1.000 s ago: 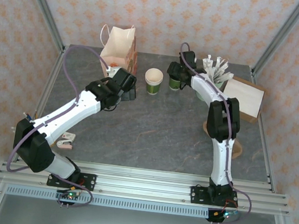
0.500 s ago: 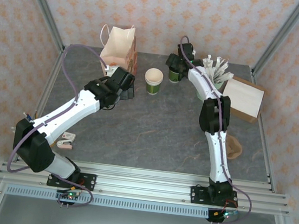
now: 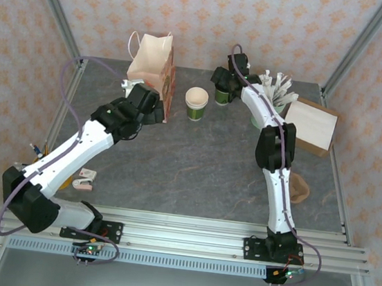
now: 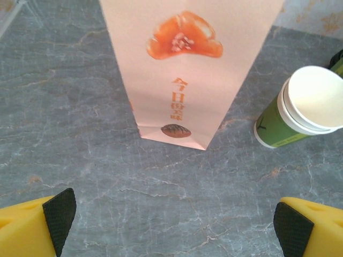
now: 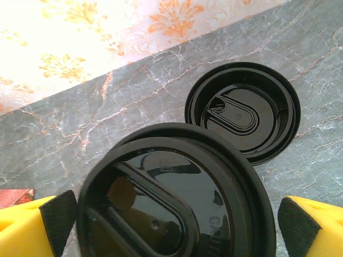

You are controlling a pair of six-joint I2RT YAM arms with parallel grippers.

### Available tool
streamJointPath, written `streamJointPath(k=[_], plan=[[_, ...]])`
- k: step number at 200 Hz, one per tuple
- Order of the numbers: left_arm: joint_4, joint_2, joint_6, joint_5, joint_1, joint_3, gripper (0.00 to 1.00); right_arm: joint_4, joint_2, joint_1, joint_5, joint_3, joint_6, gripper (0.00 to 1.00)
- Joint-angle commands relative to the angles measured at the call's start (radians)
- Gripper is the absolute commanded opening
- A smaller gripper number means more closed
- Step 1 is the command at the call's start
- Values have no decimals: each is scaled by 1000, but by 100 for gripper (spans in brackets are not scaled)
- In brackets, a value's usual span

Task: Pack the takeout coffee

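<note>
A takeout coffee cup with a dark green band and no lid stands at the back centre, right of a pink paper bag. Right of it stands a second green cup with its black lid on. My right gripper is over it, open, its pads just off the lid's rim on either side. A loose black lid lies on the table behind. My left gripper is open and bare, facing the foot of the bag.
A mint-green cup of white-wrapped sticks and a cardboard box stand at the back right. A brown item lies beside the right arm, and a small white item lies near the left arm's base. Patterned walls close the back.
The right arm reached farther back with the lidded cup, and its jaws opened off the lid. The left arm shifted slightly left.
</note>
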Motion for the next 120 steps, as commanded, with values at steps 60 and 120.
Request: streamJointPath(k=[60, 120], plan=[[-31, -112, 79, 104, 150, 21, 100, -33, -265, 23, 21, -50, -79, 99], [-82, 52, 281, 394, 402, 268, 96, 65, -689, 123, -33, -491, -142, 99]])
